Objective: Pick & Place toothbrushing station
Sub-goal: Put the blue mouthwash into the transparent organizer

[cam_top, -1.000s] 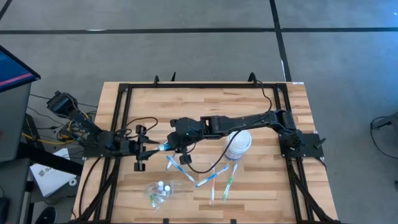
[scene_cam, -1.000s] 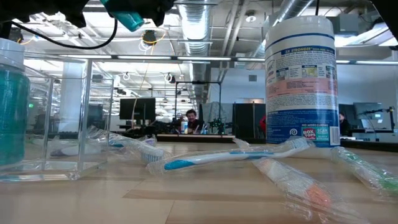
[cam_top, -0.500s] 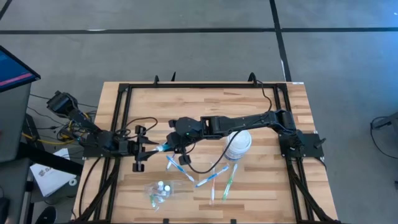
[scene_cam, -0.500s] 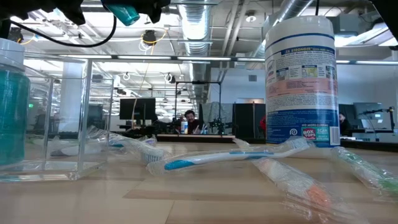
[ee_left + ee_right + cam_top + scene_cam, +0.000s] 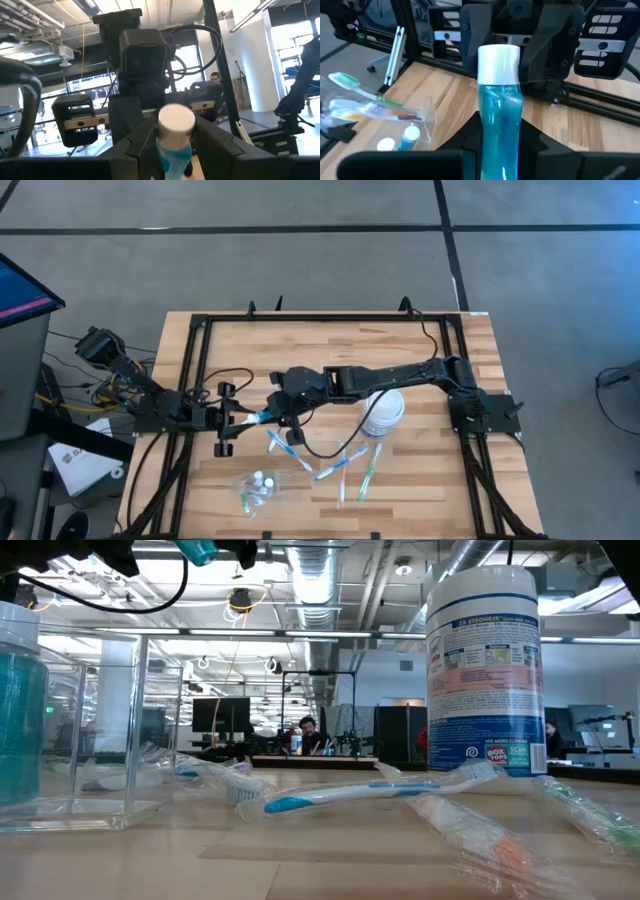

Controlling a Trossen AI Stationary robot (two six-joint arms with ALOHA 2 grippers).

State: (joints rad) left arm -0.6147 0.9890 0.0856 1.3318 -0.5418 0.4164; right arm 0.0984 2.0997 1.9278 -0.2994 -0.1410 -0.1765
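A small blue bottle point(image 5: 499, 115) with a white cap is lifted over the table's middle left point(image 5: 262, 417), roughly level with the cap to the left. My right gripper point(image 5: 500, 145) reaches in from the right point(image 5: 277, 411) and is shut on it. My left gripper point(image 5: 176, 137) comes from the left point(image 5: 249, 418), facing the right one, and is part open around the same bottle. Wrapped toothbrushes point(image 5: 335, 470) lie flat on the wood nearer the front. A clear box point(image 5: 257, 487) holding white-capped bottles lies at the front left. My left gripper has the bottle's white cap point(image 5: 175, 152) between its two fingers, coming roughly level from the table's left. The bottle is clear of the table. My right gripper pinches the lower body point(image 5: 499, 150) between its two fingers, reaching from the table's right and slanting slightly down. The cap end point(image 5: 499, 62) points toward the left gripper.
A white canister of wipes point(image 5: 383, 412) stands under the right arm, tall in the low view point(image 5: 485, 670). A clear box point(image 5: 90, 720) stands at that view's left. Black frame rails point(image 5: 190, 380) run along the table's sides and back.
Both hands have stayed in place, the right one shut on the bottle, the left part open. In the low view the bottle's lower end has swung upward a little, nearly out of the picture's top.
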